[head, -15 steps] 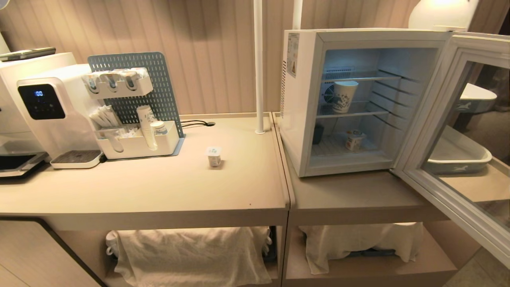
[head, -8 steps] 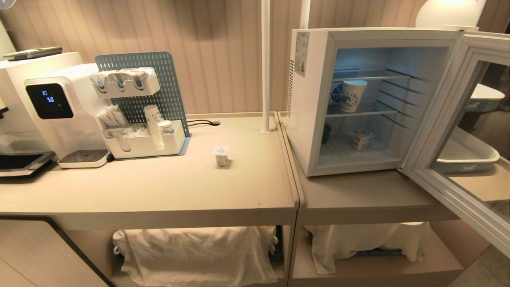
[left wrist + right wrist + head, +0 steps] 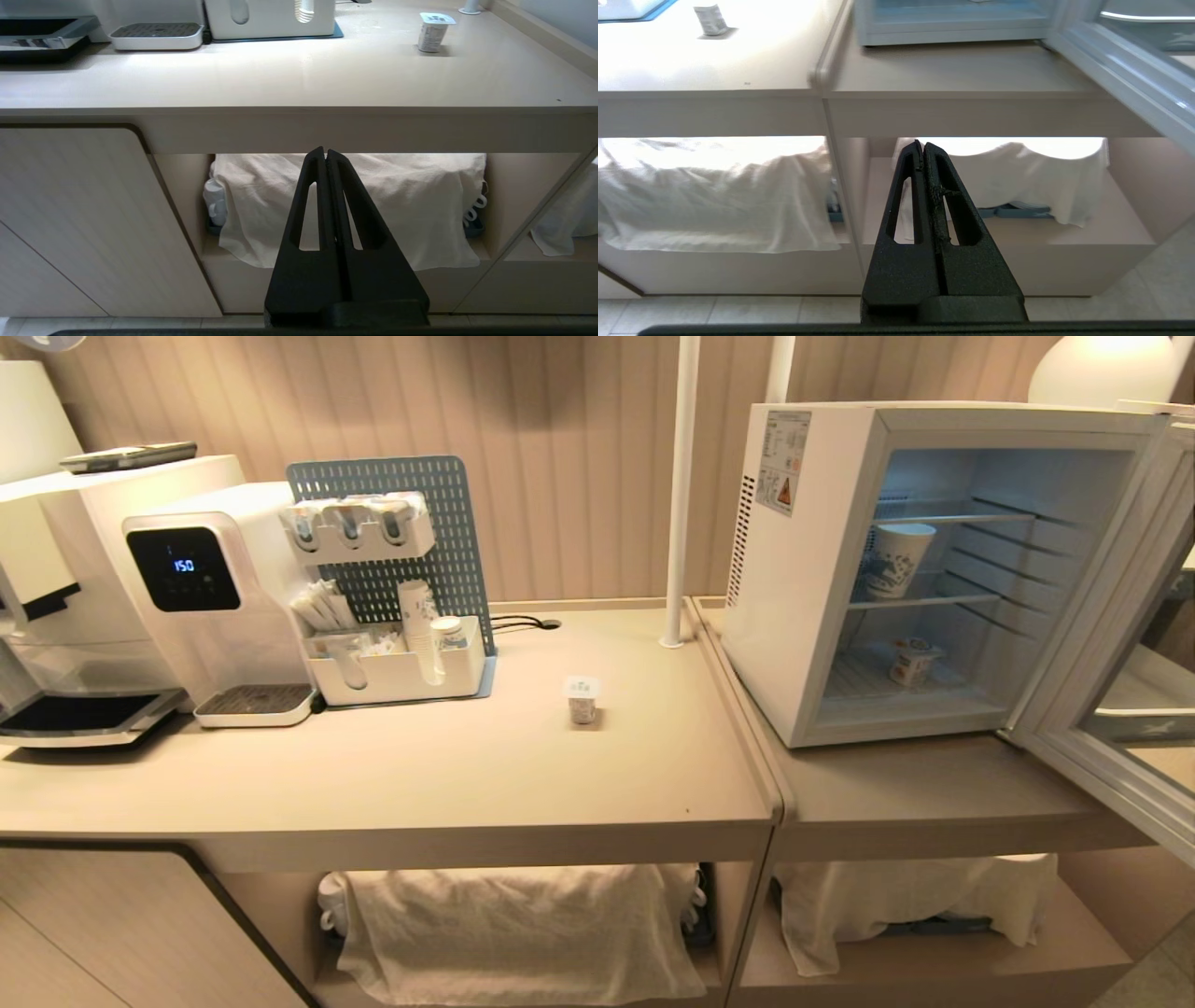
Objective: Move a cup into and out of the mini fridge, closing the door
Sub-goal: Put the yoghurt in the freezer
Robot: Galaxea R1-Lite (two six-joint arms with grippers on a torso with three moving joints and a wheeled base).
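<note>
Scene slid left-to-right in view: your base moved, things didn't | small white foil-lidded cup (image 3: pixel 583 698) on beige surface (image 3: pixel 420 775), 9 o'clock of white boxy mini fridge (image 3: pixel 812 569) | pale-framed glass door (image 3: pixel 1111 644) open | left gripper (image 3: pixel 325 154), right gripper (image 3: pixel 923 145) pinched closed, empty, parked low.

We've got a wall of beige vertical ribbed panelling (image 3: pixel 560 476) behind two pale beige laminate counters (image 3: pixel 420 775) butted side by side. Two white round poles (image 3: pixel 680 495) rise at the back near the seam. Underneath, open shelves hold stuff draped in crumpled white cloths (image 3: pixel 513 933), next to a light wood-grain cabinet door (image 3: pixel 84 224). Floor's pale tile (image 3: pixel 738 310). Warm glow from a white rounded lamp (image 3: pixel 1102 369) top right.
</note>
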